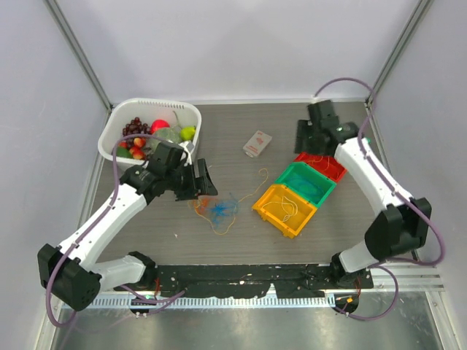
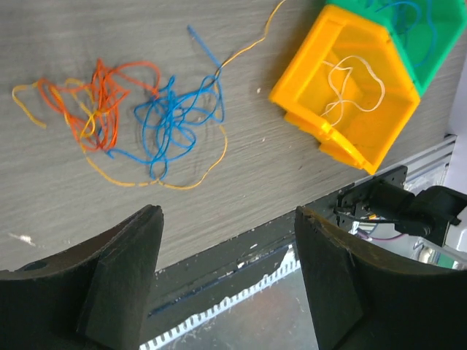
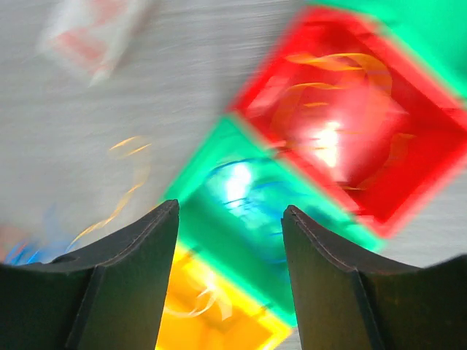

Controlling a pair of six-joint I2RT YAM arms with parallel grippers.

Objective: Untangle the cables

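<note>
A tangle of thin cables (image 1: 217,210) lies mid-table: a blue one (image 2: 175,120), a red one (image 2: 102,102) and an orange-yellow one (image 2: 160,179) looped together. My left gripper (image 1: 204,184) hovers just left of the tangle, open (image 2: 228,219) and empty. A white cable (image 2: 354,84) rests in the yellow bin (image 1: 261,206), a blue one in the green bin (image 1: 286,175), and an orange-yellow one (image 3: 328,80) in the red bin (image 1: 337,173). My right gripper (image 1: 305,138) hangs above the bins, open (image 3: 230,211), with nothing between its fingers.
A white basket (image 1: 117,127) of toy fruit stands at the back left, close behind my left arm. A small white packet (image 1: 257,143) lies at the back centre. The black front rail (image 1: 241,277) borders the near edge.
</note>
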